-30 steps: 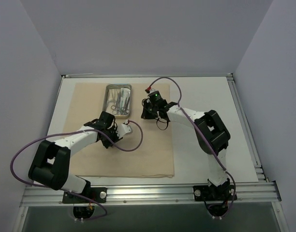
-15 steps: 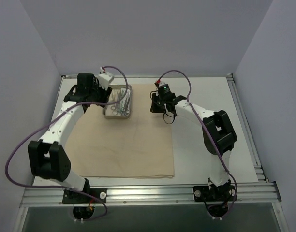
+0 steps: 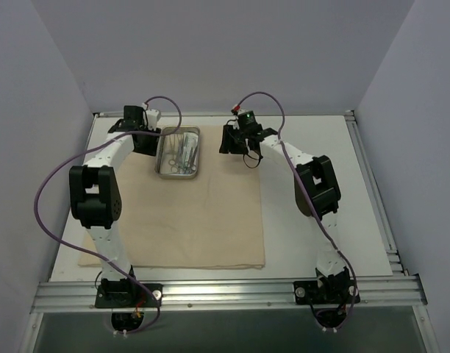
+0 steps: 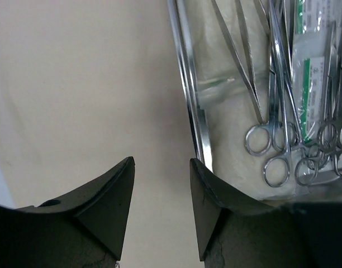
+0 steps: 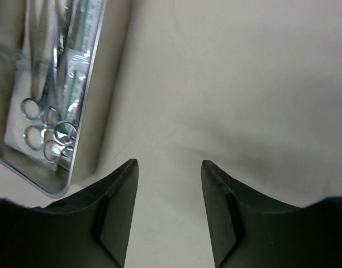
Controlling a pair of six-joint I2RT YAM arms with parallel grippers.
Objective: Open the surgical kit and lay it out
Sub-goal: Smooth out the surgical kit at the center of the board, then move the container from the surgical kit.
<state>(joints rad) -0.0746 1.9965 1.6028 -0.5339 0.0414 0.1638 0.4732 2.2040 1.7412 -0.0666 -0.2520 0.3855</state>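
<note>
As the cloth wrap lies spread flat on the table, the opening looks done; laying out not begun, since nothing lies loose on it.

Steel tray sits at the wrap's far edge, left of centre. All contents are inside: gauze pad beneath, clear packets, ring-handled scissors and forceps piled together.

Left gripper is just beside the tray's left rim and right gripper is off its right side, over bare cloth. They flank the tray, likely to start on it.

Jaws: left parted, holding nothing, only cloth in the gap; one finger is close to the rim, contact unclear. Right parted, empty, touching nothing visible.
</note>
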